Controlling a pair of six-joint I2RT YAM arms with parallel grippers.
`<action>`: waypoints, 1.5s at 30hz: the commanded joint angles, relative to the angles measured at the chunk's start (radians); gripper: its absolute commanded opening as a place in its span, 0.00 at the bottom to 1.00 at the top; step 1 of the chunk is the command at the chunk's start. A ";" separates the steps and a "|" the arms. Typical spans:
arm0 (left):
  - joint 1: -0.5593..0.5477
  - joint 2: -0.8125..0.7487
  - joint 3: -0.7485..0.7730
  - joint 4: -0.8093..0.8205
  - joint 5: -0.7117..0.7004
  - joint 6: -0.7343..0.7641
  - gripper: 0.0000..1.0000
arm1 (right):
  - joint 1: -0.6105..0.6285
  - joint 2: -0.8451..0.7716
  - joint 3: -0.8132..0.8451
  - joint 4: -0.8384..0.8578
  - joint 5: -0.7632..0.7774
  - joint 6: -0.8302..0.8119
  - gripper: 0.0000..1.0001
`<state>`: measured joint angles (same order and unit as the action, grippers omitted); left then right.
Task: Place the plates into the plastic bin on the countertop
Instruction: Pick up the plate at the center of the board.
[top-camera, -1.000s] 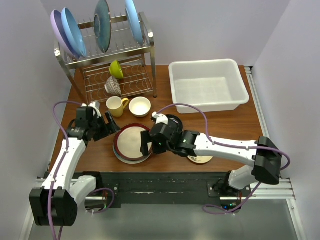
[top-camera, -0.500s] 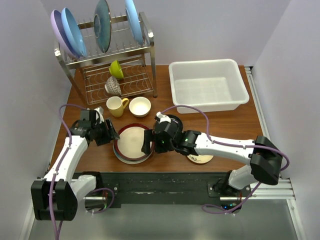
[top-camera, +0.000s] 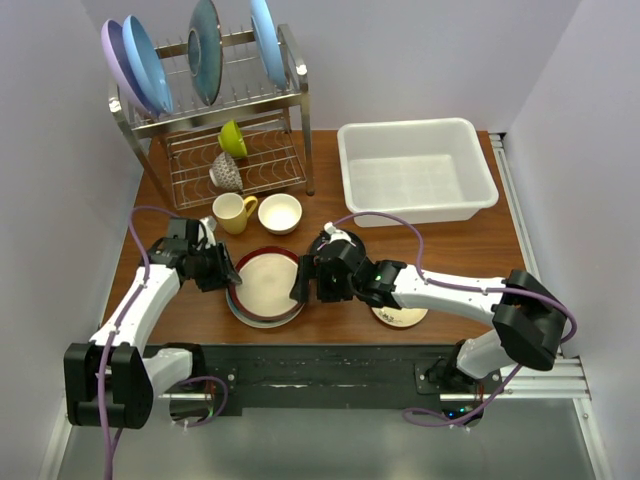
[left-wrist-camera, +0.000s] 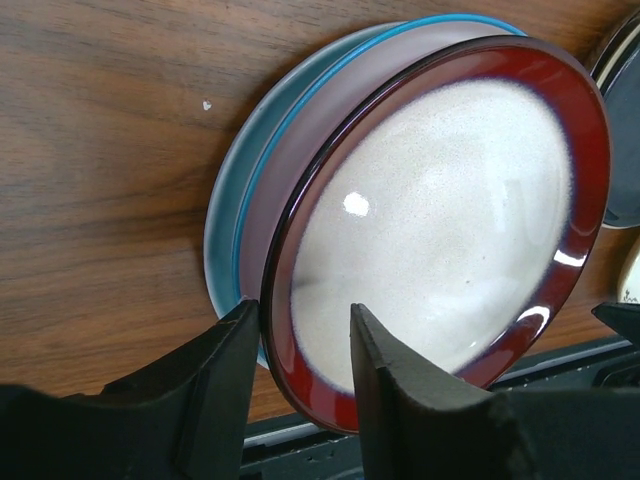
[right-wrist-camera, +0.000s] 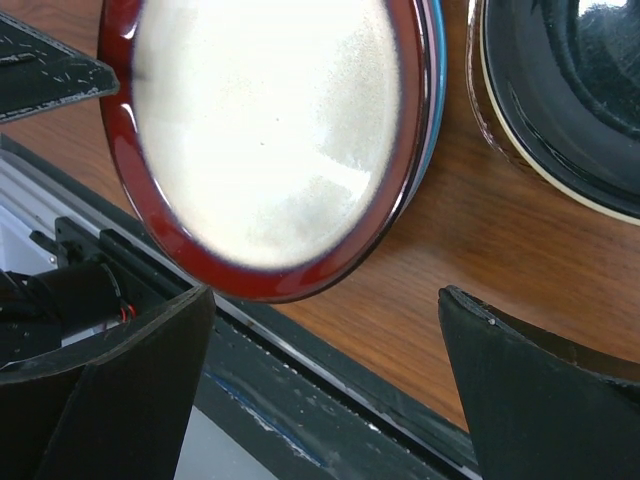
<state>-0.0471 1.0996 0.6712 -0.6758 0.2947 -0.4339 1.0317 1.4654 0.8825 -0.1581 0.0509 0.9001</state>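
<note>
Overhead and wrist views at one moment of the plate task. I see the stack of plates lying on the table close to its near edge, left of the middle. The top plate, cream with a dark red rim, rests on a pink plate, which rests on a blue plate. My left gripper sits at the stack's left side with its jaws partly drawn together astride the red rim, one finger outside the rim and the other over the cream face; I cannot tell whether they press on it. My right gripper hangs just above the stack's right side, jaws spread wide and holding nothing. A black plate lies just beside the stack on its right, partly hidden under the right wrist in the overhead view. A small plate lies near the near edge, partly under the right arm. The bin stands at the far right corner of the table, well apart from the stack. A wire rack stands at the far left corner, with a mug and a bowl just in front of it.
</note>
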 joint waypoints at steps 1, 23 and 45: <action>-0.011 -0.007 0.001 0.021 0.066 0.015 0.44 | -0.004 -0.010 0.013 0.065 -0.025 -0.029 0.97; -0.013 -0.070 0.008 0.021 0.104 0.035 0.38 | -0.005 0.101 0.004 0.181 -0.048 -0.040 0.94; -0.013 -0.003 0.024 0.007 0.027 0.001 0.48 | -0.021 0.078 0.007 0.128 0.018 -0.035 0.77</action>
<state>-0.0551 1.0737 0.7074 -0.6971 0.2798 -0.4191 1.0229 1.5684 0.8745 -0.0086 0.0246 0.8711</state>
